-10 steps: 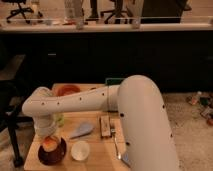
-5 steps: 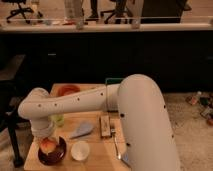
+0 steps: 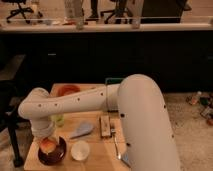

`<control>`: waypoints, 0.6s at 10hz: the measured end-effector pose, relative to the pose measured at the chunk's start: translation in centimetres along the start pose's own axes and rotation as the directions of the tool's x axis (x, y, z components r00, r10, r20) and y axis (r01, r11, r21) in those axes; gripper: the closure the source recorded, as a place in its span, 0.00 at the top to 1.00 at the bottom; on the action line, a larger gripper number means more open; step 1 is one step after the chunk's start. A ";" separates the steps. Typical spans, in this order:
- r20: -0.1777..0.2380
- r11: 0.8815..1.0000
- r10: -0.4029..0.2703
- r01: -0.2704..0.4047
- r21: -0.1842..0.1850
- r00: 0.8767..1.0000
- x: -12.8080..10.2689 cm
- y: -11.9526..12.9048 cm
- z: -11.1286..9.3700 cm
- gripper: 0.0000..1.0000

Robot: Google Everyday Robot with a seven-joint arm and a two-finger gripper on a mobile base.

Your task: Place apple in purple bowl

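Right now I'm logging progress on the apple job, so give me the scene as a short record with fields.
apple: inside the purple bowl
purple bowl: front left corner of the wooden table
gripper: directly above the apple, over the bowl
white bowl: right of the purple bowl
orange bowl: at the table's back

An orange-peach apple [image 3: 48,145] is seen in the dark maroon-purple bowl [image 3: 59,154]. The gripper [image 3: 45,136] above it is white, as is the small bowl [image 3: 80,150].
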 end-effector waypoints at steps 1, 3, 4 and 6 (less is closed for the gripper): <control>0.000 1.000 0.000 0.000 0.000 1.000 0.0 0.0 0.0 0.54; 0.000 1.000 0.001 -0.001 0.000 1.000 0.0 0.0 0.0 0.74; 0.000 1.000 0.001 -0.001 0.000 1.000 0.0 0.1 0.0 0.80; 0.000 1.000 0.001 -0.001 0.000 1.000 0.0 0.1 0.0 0.80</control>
